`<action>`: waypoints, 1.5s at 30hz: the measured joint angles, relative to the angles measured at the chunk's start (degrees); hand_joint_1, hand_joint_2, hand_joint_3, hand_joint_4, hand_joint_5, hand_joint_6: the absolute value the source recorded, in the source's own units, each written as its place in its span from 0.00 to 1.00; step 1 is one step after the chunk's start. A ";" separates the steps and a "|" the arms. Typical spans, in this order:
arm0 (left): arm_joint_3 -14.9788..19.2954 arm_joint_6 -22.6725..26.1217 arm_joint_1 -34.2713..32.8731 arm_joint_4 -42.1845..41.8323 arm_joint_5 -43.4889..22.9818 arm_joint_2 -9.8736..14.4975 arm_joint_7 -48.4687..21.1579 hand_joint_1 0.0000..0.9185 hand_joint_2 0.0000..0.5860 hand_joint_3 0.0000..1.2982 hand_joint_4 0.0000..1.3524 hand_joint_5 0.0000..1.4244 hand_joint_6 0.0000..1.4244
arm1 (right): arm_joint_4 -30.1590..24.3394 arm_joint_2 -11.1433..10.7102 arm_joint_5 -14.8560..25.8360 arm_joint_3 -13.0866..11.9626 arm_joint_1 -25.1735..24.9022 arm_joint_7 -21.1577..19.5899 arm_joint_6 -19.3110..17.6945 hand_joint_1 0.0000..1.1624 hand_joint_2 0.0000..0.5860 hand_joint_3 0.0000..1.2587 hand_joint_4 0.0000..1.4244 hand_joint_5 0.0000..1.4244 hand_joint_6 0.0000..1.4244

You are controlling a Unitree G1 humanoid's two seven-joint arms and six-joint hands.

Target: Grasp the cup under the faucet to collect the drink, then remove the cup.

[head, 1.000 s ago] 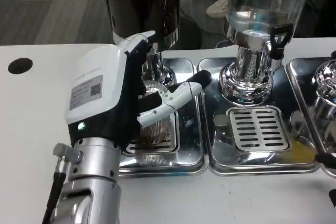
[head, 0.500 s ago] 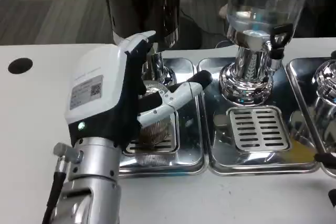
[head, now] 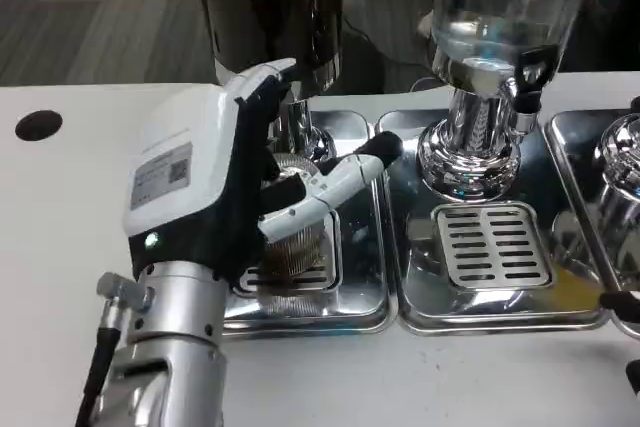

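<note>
A: Looking for the cup (head: 300, 247).

B: Directly below the dark dispenser (head: 270, 7), under its faucet (head: 297, 125), standing on the tray (head: 360, 297). Clear, ribbed, mostly hidden behind the left hand (head: 215, 187).

A: Held, or merely touched?

B: Neither, by the look of it. Fingers (head: 340, 179) up at the faucet's handle, above the ribbed wall.

A: And the right hand (head: 622, 299)?

B: Only dark tips, far to the right of the dispenser. Apart.

A: Anything to fear from here?

B: Plenty. Could buckle the thin wall by squeezing too hard, and spill. Could knock the rim against the faucet by lifting straight up. Could slop drink onto the tray by pulling out fast or tilted. Could lose the cup altogether with too loose a hold on slick ribs.

A: Fill level?

B: Impossible to judge, hidden behind the hand. Might leave too early with a short pour, or too late with an overflow.

A: Advice, then?

B: Draw out level and low, away from the dispenser, before raising.
</note>
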 measured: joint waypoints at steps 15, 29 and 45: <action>3.39 -6.48 3.36 -0.03 -7.21 1.35 7.31 0.09 0.11 0.05 0.00 0.47 0.69 | -0.23 0.00 -0.01 0.16 -0.36 0.00 0.20 0.44 0.68 0.23 0.14 0.14 0.08; 2.31 -3.19 13.00 -7.23 11.45 2.54 -2.66 0.00 0.06 0.12 0.03 0.10 0.29 | -0.21 0.01 3.61 0.60 -0.99 2.23 1.52 0.45 0.58 0.23 0.14 0.15 0.09; 5.63 -5.51 32.93 -11.11 13.77 3.93 -5.28 0.00 0.07 0.12 0.00 0.07 0.26 | -1.80 0.05 6.93 2.61 -7.58 8.07 13.92 0.56 0.17 0.13 0.10 0.11 0.08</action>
